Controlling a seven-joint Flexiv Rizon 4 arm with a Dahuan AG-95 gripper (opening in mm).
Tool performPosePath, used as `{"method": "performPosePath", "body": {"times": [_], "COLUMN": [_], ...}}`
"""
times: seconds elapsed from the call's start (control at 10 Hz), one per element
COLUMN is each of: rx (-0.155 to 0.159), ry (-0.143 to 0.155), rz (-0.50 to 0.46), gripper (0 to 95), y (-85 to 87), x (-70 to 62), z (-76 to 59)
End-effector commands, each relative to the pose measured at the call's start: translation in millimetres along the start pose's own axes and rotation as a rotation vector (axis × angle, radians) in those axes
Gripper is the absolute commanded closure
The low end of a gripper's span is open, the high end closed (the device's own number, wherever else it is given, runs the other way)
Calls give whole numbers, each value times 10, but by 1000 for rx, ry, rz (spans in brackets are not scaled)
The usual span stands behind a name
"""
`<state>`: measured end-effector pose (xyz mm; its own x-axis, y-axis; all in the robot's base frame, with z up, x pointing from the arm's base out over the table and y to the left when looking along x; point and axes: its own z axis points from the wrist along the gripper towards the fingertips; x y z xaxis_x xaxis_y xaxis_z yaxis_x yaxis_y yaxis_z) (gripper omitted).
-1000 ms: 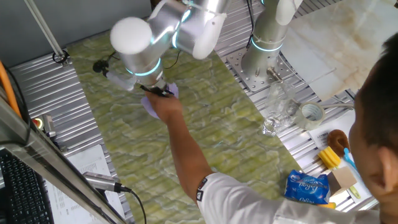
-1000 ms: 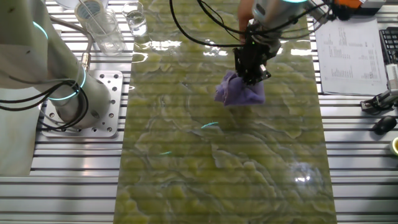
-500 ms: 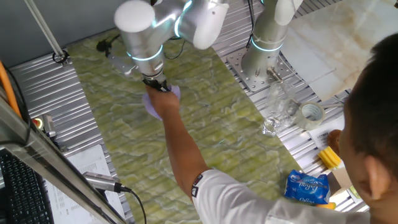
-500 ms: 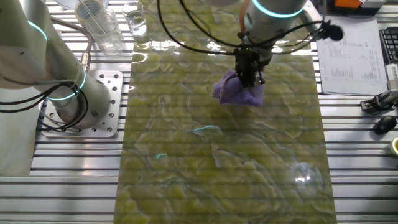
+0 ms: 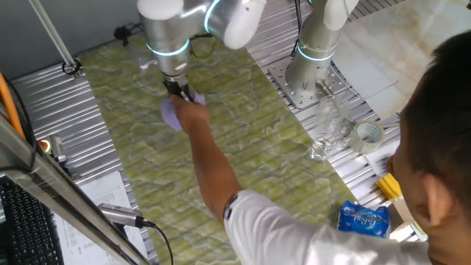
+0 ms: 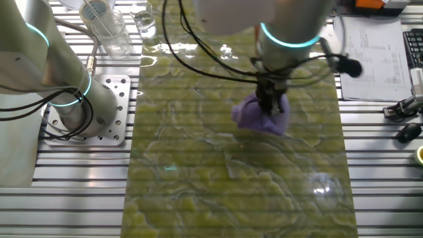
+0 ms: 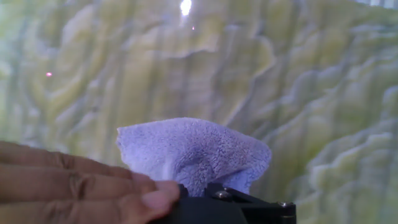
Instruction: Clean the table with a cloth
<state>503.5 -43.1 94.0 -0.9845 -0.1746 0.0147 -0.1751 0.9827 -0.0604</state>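
The lavender cloth (image 5: 171, 115) hangs bunched above the green-yellow marbled table (image 5: 243, 147). My gripper (image 5: 179, 92) points straight down and is shut on the cloth's top. In the other fixed view the gripper (image 6: 271, 109) holds the cloth (image 6: 254, 119) above the table (image 6: 198, 185). In the hand view the cloth (image 7: 193, 152) fills the middle, pinched at the gripper (image 7: 189, 190) at the bottom edge. A person's hand (image 5: 193, 118) touches the gripper and the cloth; its fingers (image 7: 74, 186) show at the lower left.
The person's arm (image 5: 221, 177) reaches over the table from the lower right. A second robot's base (image 5: 313, 62) stands at the table's right side. Clear glasses (image 6: 109, 30) stand beyond it. Papers (image 6: 370, 56) and a keyboard lie at the other side.
My gripper has carried the cloth over the table, up-left in one fixed view and down-right in the other. The person's hand has followed it.
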Motion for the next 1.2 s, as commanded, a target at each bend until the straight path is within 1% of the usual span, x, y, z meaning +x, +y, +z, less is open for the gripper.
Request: {"method": "performPosePath", "body": {"times": [0.1,0.3,0.4,0.5,0.6,0.7,0.8,0.9,1.0,1.2], "rx": [-26,-36,-40,-37,-32,-30,-31,-35,-38,-50], "ry": [22,21,4,-19,-37,-43,-44,-45,-45,-56], "rz": [-70,-63,-62,-61,-61,-61,-60,-67,-80,-91], "gripper": [950,950,950,950,760,570,570,380,380,0], "y": [-102,-167,-168,-169,-173,-182,-194,-207,-219,-241], "x": [-99,-124,-114,-91,-72,-67,-62,-56,-51,-44], "z": [-21,-89,-83,-69,-61,-65,-72,-80,-88,-102]}}
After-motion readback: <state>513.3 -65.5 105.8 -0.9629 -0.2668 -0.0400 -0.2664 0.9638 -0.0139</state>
